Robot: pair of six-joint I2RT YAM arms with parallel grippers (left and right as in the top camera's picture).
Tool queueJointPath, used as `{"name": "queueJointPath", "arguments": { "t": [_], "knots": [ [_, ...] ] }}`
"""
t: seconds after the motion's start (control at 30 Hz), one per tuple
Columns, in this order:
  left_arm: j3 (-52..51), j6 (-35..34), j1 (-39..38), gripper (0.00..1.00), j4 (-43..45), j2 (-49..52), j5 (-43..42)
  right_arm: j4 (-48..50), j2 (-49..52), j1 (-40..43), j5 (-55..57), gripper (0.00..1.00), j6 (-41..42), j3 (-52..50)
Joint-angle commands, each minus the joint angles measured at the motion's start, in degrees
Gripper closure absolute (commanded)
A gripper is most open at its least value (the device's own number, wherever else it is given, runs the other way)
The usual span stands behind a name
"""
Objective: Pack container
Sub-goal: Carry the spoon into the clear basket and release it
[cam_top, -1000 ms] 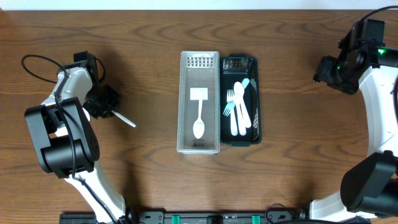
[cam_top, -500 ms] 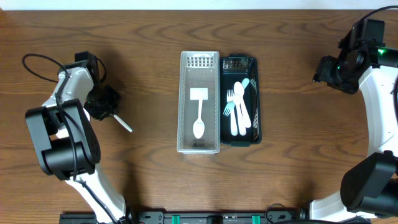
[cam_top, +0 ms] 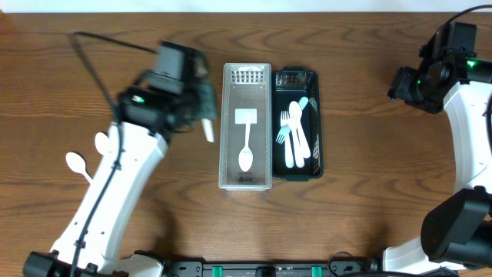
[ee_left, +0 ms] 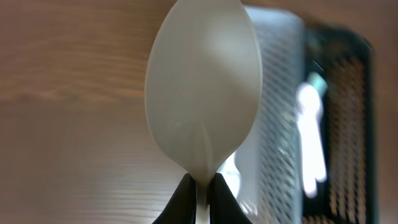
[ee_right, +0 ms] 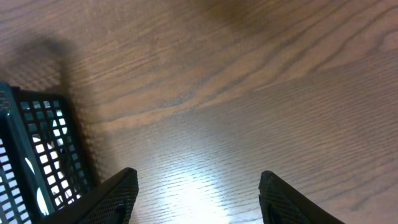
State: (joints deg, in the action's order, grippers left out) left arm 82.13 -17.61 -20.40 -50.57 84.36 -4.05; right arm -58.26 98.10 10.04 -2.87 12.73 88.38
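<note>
A clear container stands at the table's middle with one white spoon lying inside it. Beside its left wall hangs my left gripper, shut on the handle of another white spoon. In the left wrist view that spoon's bowl fills the frame above the closed left gripper, and the container's wall shows to the right. My right gripper stands open at the far right, and in its wrist view the right gripper has only bare wood between its fingers.
A black basket with several white forks and spoons sits against the container's right side; its corner shows in the right wrist view. Two loose white spoons lie at the far left of the table.
My left gripper has closed on the spoon's handle at the far left and swung it right, up to the clear container's left side. The right arm has not moved.
</note>
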Motion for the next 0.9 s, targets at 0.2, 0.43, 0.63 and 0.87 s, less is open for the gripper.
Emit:
{"name": "queueJointPath", "arguments": {
  "t": [0.2, 0.43, 0.63, 0.87],
  "knots": [
    [-0.8, 2.2, -11.0, 0.94, 3.2, 11.6, 1.0, 0.2, 0.5, 0.1, -0.2, 0.35, -0.8, -0.3],
    [-0.8, 2.1, -12.4, 0.87, 4.0, 20.5, 1.0, 0.0, 0.5, 0.1, -0.2, 0.34, -0.8, -0.3],
    [-0.6, 3.1, -12.4, 0.48, 5.1, 20.6, 1.1, -0.2, 0.5, 0.1, -0.2, 0.34, -0.9, -0.3],
    [4.7, 5.5, -11.8, 0.37, 2.8, 13.3, 10.7, -0.2, 0.5, 0.1, -0.2, 0.34, -2.1, -0.3]
  ]
}}
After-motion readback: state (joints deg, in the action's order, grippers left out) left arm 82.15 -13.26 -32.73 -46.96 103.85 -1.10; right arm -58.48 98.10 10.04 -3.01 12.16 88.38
